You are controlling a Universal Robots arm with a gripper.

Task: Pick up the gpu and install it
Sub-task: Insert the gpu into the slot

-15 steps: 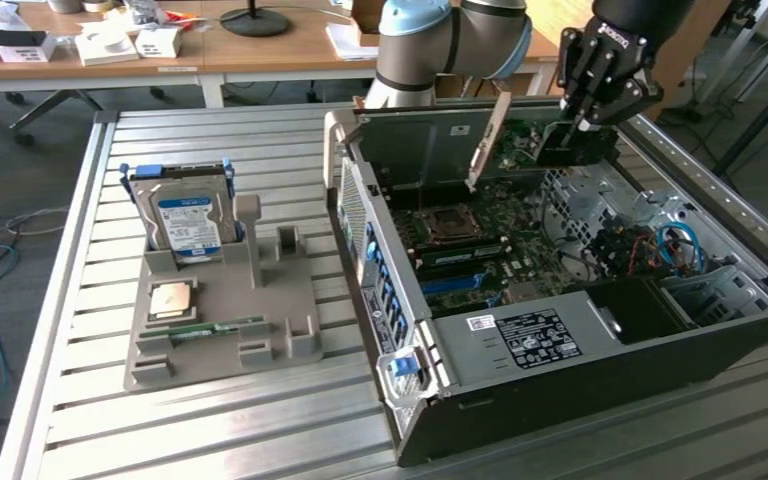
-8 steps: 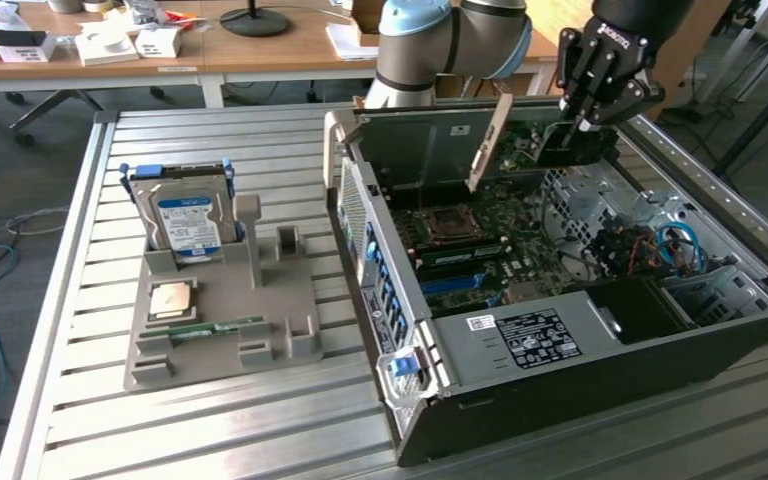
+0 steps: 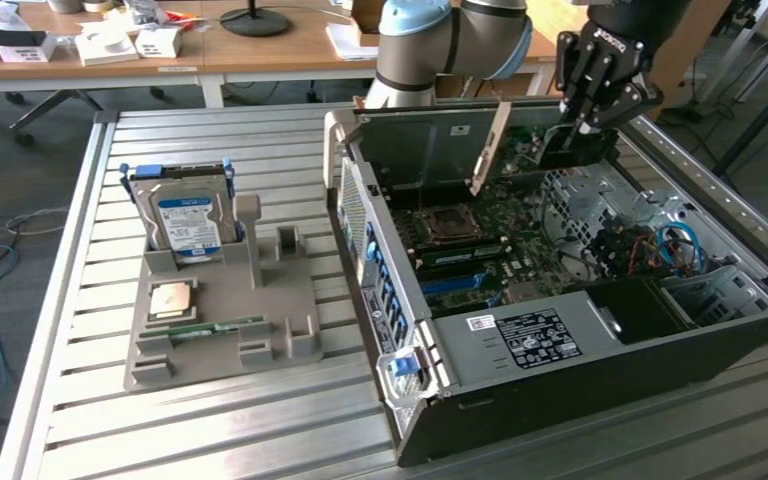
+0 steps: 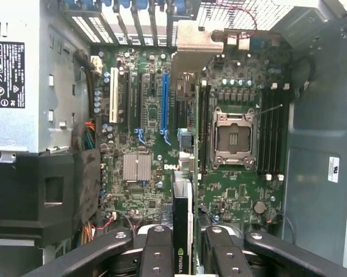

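Note:
My gripper (image 3: 582,128) hangs above the open computer case (image 3: 398,300), over the far end of the motherboard (image 3: 491,240). It is shut on the gpu (image 3: 544,152), which it holds on edge with the metal end bracket (image 3: 488,150) toward the case's back wall. In the wrist view the gpu (image 4: 183,228) runs edge-on between my two black fingers (image 4: 156,254), with my gripper (image 4: 189,257) closed on it. Its bracket (image 4: 193,46) hangs short of the case's slot openings. The card is held higher than the blue slot (image 4: 165,101). It does not touch the board.
A grey tray (image 3: 277,345) at the exterior view's left carries a hard drive (image 3: 184,220), a processor (image 3: 171,298) and a memory stick (image 3: 204,328). Inside the case are the power supply (image 3: 531,338), drive cage (image 3: 724,290), cables (image 3: 671,245) and the processor socket (image 4: 234,138).

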